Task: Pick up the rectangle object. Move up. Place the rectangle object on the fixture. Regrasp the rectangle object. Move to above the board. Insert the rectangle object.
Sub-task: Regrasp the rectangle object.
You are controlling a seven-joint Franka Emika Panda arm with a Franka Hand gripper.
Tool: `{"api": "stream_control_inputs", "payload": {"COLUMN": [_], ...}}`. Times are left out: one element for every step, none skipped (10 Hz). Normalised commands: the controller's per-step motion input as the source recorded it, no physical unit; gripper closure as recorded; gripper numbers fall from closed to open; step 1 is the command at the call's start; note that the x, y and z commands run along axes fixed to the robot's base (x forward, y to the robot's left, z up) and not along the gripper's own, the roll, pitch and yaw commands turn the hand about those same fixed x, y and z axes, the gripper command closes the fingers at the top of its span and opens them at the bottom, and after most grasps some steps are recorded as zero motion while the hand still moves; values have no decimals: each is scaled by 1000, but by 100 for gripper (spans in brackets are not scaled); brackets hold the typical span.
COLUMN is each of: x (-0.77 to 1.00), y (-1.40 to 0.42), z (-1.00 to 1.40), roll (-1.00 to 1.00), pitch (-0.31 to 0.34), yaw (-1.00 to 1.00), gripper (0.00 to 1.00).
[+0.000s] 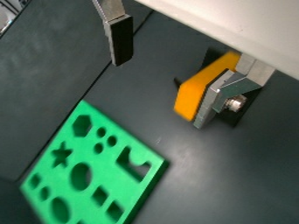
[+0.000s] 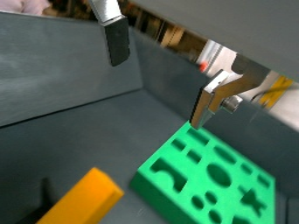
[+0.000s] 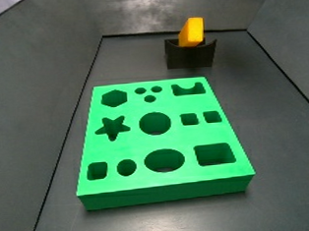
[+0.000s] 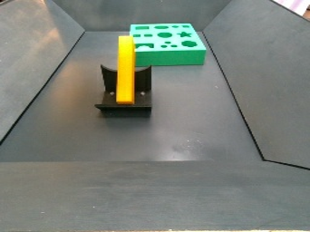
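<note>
The orange block [image 4: 125,65] stands on edge in the notch of the dark fixture [image 4: 125,98], upright and unsupported on either side, with the green board [image 3: 160,136] lying flat on the tabletop [image 4: 182,136] well apart from the fixture. The tool [image 1: 170,57] hangs above the fixture with its two silver fingers [image 1: 117,37] spread wide and nothing between them; it does not appear in either side view, so it looks to be raised clear of the fixture.

The risk from here, judging by the task, lies in the regrasp. The block is tall and thin where it sits, and a finger that brushes its broad face on the way down could tip it out of the notch or skew it. A grip that closes off-centre or slightly askew would carry that error to the board, where the cut-outs leave little room for a crooked piece. In a wrist view the block [image 2: 82,199] sits off to one side of the open fingers, not between them, so the tool seems to need to line up over the fixture before descending.

In both wrist views the fingers point down toward the tabletop, with the board in sight to one side of the fixture.
</note>
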Motion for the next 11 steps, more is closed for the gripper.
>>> {"api": "stream_control_inputs", "payload": {"x": [-26,-25,-22,-15,-9,-4,5,8,11,21,32], "y": [-30,-27,-22,-20,-20,-19,-18,-17,-18,-19,-19], "z": [15,11,12,16,15,12,11,13,11,7,4], "roll": [1000,1000,1000,1000,1000,1000,1000,1000,1000,1000,1000], "pitch": [55,53,49,46,43,42,41,44,51,57,66], "yaw": [50,50,50,51,52,52,54,55,57,60,62], "gripper": [0,0,0,0,0,0,0,0,0,0,0]}}
